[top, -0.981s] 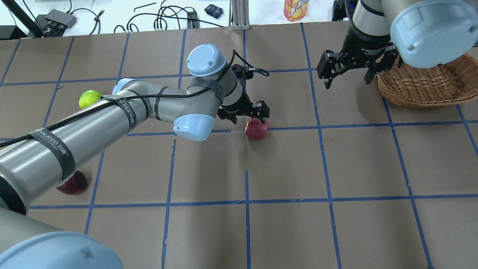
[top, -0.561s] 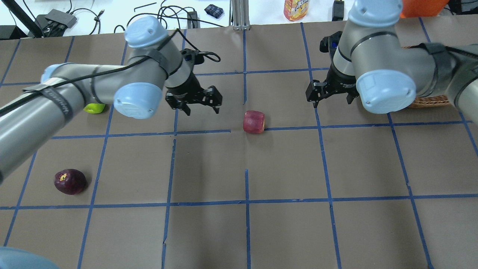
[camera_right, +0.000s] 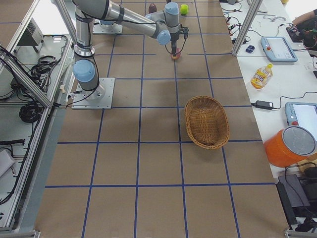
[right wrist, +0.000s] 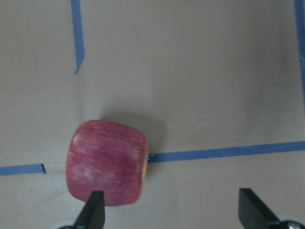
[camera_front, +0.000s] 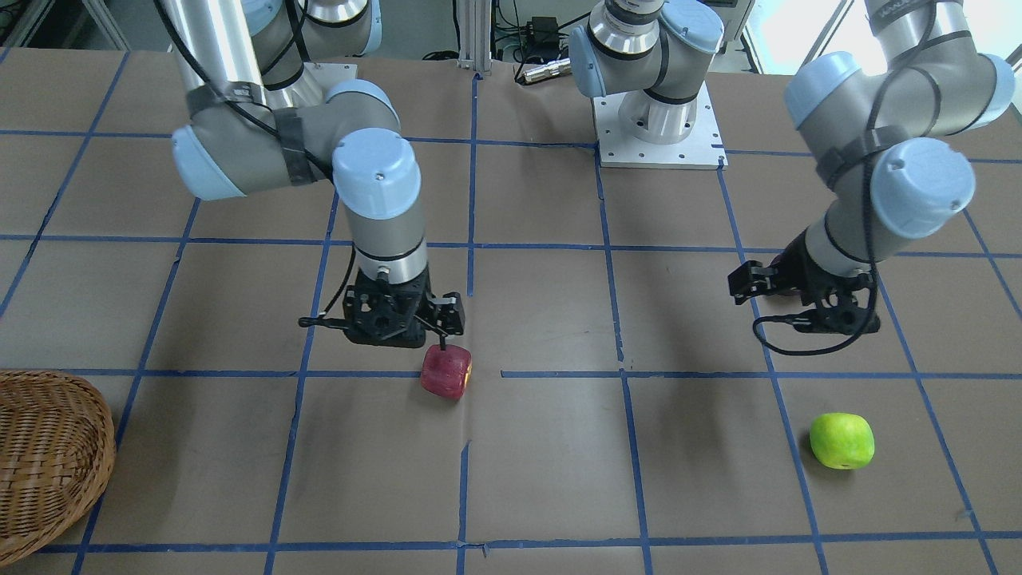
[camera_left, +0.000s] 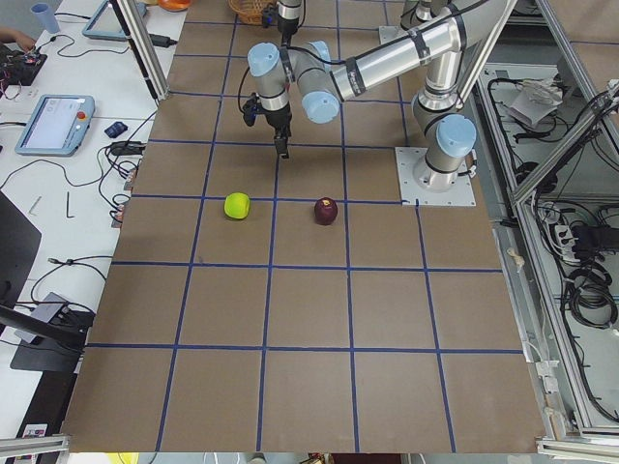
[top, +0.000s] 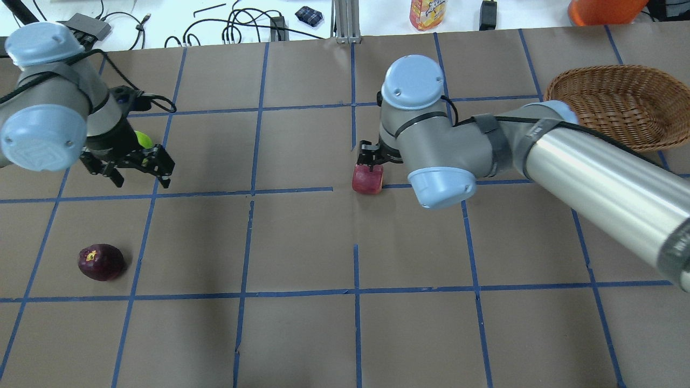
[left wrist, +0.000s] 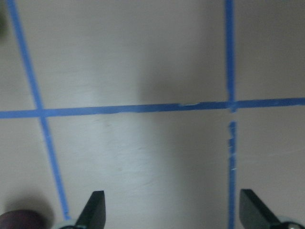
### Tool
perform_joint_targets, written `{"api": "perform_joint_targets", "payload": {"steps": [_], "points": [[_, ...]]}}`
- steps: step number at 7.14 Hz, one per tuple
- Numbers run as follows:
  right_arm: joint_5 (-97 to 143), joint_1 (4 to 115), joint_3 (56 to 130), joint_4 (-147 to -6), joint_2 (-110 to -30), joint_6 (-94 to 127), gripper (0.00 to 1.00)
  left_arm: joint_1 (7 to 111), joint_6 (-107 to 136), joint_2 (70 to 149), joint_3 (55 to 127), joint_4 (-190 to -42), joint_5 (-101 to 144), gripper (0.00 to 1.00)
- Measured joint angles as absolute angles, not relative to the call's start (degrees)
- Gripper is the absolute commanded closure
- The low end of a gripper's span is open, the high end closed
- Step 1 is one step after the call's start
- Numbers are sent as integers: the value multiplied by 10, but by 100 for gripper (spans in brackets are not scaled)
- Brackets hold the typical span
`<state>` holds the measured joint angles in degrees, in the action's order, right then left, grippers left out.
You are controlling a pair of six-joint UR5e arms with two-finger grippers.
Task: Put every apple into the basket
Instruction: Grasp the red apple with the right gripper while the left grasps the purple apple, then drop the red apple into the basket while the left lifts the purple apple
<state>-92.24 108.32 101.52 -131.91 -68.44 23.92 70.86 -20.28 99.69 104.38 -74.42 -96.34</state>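
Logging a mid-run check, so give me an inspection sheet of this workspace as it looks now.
Surface: brown paper table, blue tape grid.
Job's things: red apple, green apple, dark apple all on table; basket holds none.
Clutter: nothing seen.
Claws: right claw open, over red apple; left claw open, empty, hovering near green apple.
Cables: cable loop by left claw; loose leads beyond table.
Surroundings: drink bottle, orange container.

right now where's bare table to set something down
Bare: the robot-side row of squares, nearer the robot than the dark apple; also the stretch between red apple and left pincer. Crowded: at the red apple, right pincer over it.
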Motion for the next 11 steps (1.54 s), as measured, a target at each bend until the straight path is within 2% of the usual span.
{"api": "perform_joint_targets", "payload": {"steps": [2, 5, 6, 7, 8, 9, 10, 11], "points": [[-959, 1117, 963, -1311, -636, 278, 0, 614, -301, 991, 1074, -739, -968, 0], [-974, 1121, 962, -1314, -619, 280, 1, 552, -357, 1003, 1142, -674, -969, 0], [-970, 1120, 960, -1314, -606, 280, 15, 542, -367, 1003, 1176, -633, -970, 0], [-966, 1120, 955, -1314, -590, 279, 46, 534, -374, 1004, 1204, -596, -971, 0], [-964, 1119, 950, -1313, -579, 279, 64, 528, -381, 1005, 1222, -575, -971, 13], [-962, 1118, 947, -1311, -577, 279, 68, 524, -383, 1006, 1230, -568, -970, 54], [-960, 1114, 943, -1306, -581, 276, 69, 522, -385, 1006, 1231, -567, -969, 89], [-956, 1099, 930, -1284, -594, 265, 69, 523, -386, 1004, 1229, -568, -969, 99]]}}
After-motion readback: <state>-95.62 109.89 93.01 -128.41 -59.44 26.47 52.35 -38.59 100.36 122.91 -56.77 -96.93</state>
